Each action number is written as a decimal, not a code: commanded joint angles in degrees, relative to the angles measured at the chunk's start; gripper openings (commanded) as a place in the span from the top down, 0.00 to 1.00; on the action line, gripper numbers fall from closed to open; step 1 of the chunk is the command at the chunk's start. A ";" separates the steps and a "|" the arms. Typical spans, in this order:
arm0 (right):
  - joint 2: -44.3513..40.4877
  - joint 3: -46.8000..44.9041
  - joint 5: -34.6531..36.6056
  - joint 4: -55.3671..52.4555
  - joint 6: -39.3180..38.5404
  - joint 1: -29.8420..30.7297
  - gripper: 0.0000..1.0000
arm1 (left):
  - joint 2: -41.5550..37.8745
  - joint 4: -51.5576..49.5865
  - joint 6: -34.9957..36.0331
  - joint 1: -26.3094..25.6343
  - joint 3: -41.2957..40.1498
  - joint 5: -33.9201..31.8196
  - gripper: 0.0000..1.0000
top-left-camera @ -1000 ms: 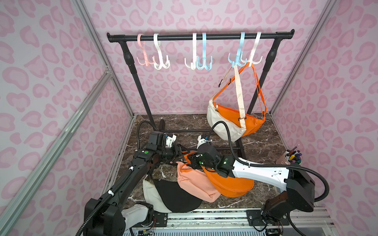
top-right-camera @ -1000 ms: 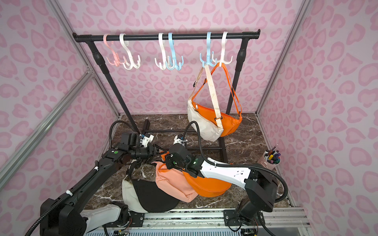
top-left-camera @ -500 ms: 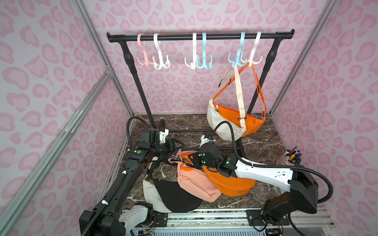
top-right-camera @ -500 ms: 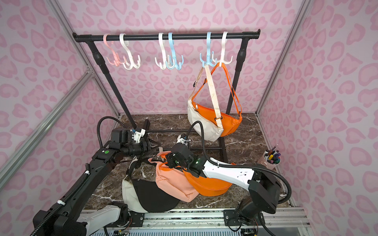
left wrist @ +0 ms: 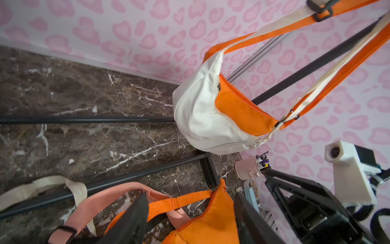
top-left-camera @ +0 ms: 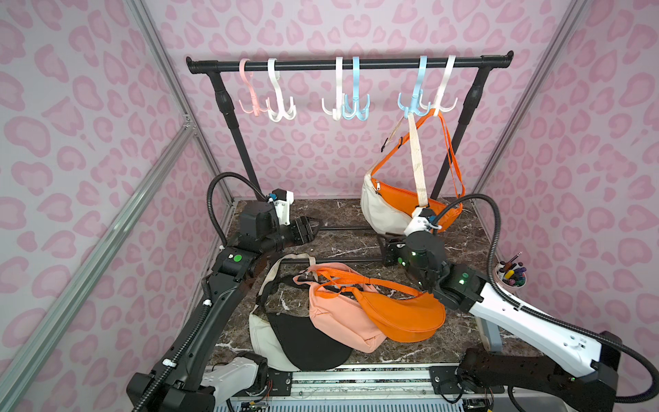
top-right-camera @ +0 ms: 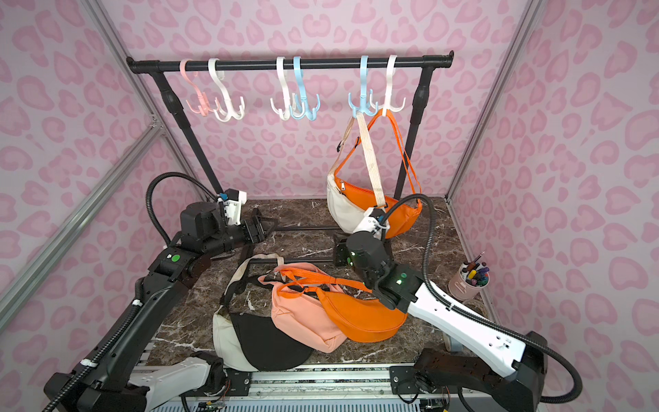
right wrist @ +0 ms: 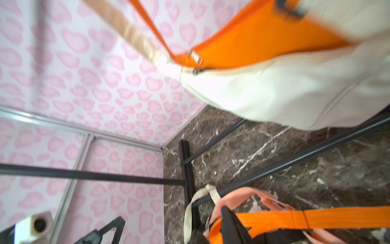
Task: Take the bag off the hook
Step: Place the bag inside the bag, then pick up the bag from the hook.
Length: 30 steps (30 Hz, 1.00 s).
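A cream bag [top-left-camera: 378, 210] and an orange bag [top-left-camera: 401, 195] hang together at the rack's right end. The cream strap is on the blue hook [top-left-camera: 413, 103] and the orange strap on the white hook [top-left-camera: 444, 103]. My left gripper [top-left-camera: 313, 226] hovers open over the floor to their left; in the left wrist view nothing lies between its fingers [left wrist: 130, 219]. My right gripper [top-left-camera: 387, 251] is in mid-air, just below and in front of the cream bag [right wrist: 274, 90]. Its jaws are slightly open and hold nothing. An orange strap [right wrist: 316, 219] lies on the floor beyond them.
Three bags are piled on the marble floor in front: black-and-cream [top-left-camera: 303, 342], peach [top-left-camera: 335, 314] and orange [top-left-camera: 403, 314]. The rack's black base rails [top-left-camera: 342, 258] cross the floor under both grippers. A pen cup [top-left-camera: 511, 276] stands at the right wall. Several other hooks [top-left-camera: 281, 107] hang bare.
My right gripper let go of the orange strap on the floor and moved right, towards the hanging bags. My left gripper rose off the pile, drew back and opened wider.
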 commanded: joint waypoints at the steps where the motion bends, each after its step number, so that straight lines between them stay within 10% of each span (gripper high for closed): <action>1: -3.56 -1.09 1.22 -3.39 -0.88 -3.75 0.71 | 0.83 8.54 5.87 -2.23 1.16 -3.76 0.33; 15: -9.45 6.59 -8.14 -16.64 -4.48 -20.66 0.66 | 13.24 17.06 12.13 -6.12 13.80 -0.53 0.33; 30: -8.29 8.96 -10.76 -13.95 -9.24 -23.00 0.63 | 22.26 18.61 16.19 -7.20 22.51 -2.63 0.34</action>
